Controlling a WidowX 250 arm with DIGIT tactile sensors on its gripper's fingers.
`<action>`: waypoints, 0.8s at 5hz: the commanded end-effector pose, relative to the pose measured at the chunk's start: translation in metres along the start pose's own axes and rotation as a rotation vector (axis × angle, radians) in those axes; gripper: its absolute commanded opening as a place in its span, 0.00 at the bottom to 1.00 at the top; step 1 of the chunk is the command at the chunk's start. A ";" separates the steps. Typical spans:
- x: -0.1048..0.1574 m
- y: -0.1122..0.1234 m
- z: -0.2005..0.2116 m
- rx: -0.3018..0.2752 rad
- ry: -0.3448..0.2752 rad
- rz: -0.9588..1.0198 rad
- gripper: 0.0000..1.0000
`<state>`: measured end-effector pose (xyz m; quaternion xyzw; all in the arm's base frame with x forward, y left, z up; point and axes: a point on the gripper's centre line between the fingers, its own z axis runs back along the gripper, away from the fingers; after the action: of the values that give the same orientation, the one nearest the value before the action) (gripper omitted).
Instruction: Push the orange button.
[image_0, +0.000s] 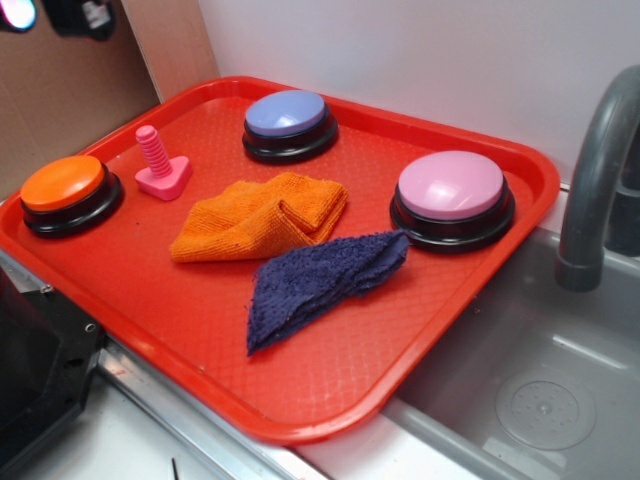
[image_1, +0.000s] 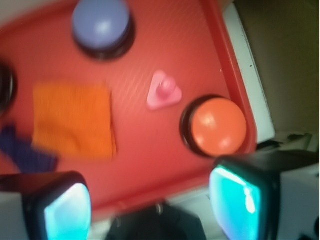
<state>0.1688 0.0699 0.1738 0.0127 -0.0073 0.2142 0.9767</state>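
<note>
The orange button (image_0: 62, 183), with a glossy orange dome on a black base, sits at the left end of the red tray (image_0: 200, 330). In the wrist view it (image_1: 219, 125) lies near the tray's right rim, just above my right finger (image_1: 240, 200). My gripper (image_1: 155, 205) is open and empty, with the jaws wide apart, and hangs well above the tray's near edge. In the exterior view only a dark part of the gripper (image_0: 60, 15) shows at the top left corner, high above the button.
A pink screw peg (image_0: 160, 165) stands beside the orange button. A lavender-blue button (image_0: 287, 115), a pink button (image_0: 452, 187), an orange cloth (image_0: 260, 215) and a dark blue cloth (image_0: 320, 280) lie on the tray. A grey faucet (image_0: 600, 170) and sink (image_0: 540, 380) are at the right.
</note>
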 end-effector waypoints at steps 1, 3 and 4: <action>-0.001 0.057 -0.026 -0.022 -0.113 0.487 1.00; 0.004 0.088 -0.080 -0.093 -0.171 0.722 1.00; 0.008 0.086 -0.097 -0.078 -0.162 0.736 1.00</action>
<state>0.1494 0.1539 0.0733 -0.0129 -0.0799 0.5480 0.8326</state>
